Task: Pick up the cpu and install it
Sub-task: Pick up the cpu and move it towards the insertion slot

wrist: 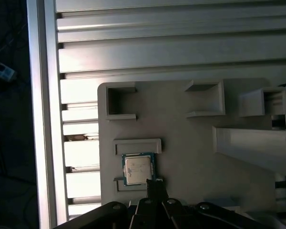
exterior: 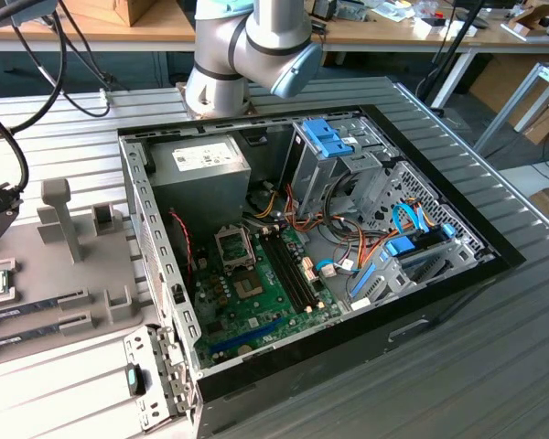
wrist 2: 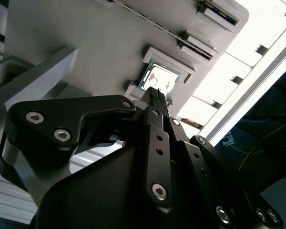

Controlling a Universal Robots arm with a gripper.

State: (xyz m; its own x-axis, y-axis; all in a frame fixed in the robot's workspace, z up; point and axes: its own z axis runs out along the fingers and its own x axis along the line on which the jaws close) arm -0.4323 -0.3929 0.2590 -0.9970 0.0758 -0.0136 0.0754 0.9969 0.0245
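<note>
Black gripper (wrist 2: 155,93), jaws together and empty, poised over the cpu (wrist: 137,169), seated flat in a recess near the edge of the grey tray (wrist: 190,157). Pick-up stage, apparently, grasp not yet made; calls for parted jaws squared on the chip's edges.
</note>
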